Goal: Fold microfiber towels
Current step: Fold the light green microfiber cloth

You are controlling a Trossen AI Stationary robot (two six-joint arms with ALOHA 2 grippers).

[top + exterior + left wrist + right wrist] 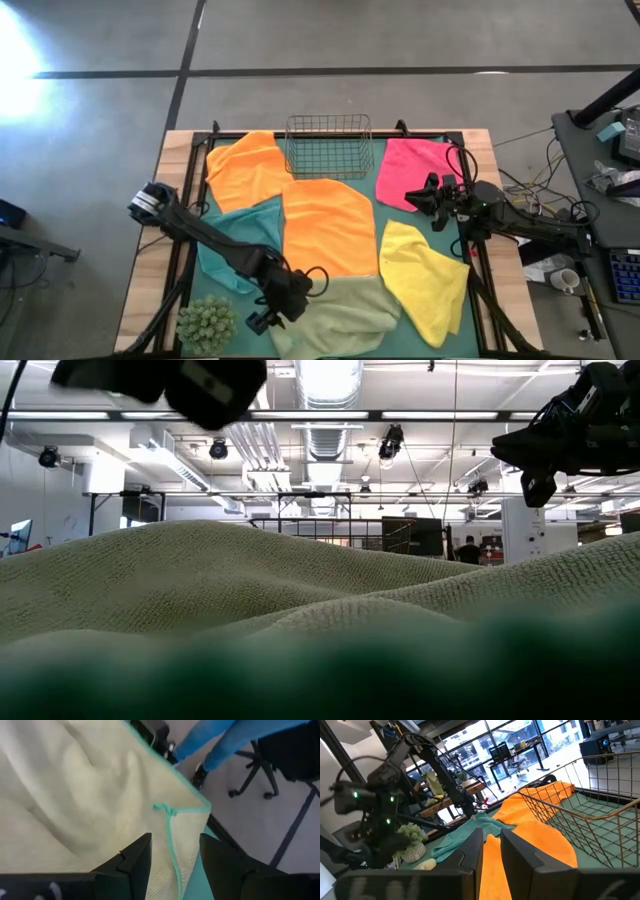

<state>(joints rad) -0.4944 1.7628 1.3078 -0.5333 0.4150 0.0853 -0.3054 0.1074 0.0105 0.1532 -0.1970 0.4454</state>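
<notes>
Several microfiber towels lie spread on the green mat: an orange one (250,168) at the far left, a second orange one (328,225) in the middle, a pink one (412,170), a yellow one (425,282), a teal one (232,252) and a pale olive one (335,315) at the near edge. My left gripper (263,321) is open, slanting down over the olive towel's near-left corner (197,809), which has teal edging; its fingers (134,862) stand on either side of that hem. My right gripper (428,196) waits over the pink towel, its fingers (470,855) a little apart with nothing between them.
A wire basket (330,145) stands at the far middle of the mat. A green spiky plant ball (207,322) sits at the near left, close beside my left gripper. In the left wrist view a person's legs in jeans (225,742) and an office chair (280,755) show beyond the table's edge.
</notes>
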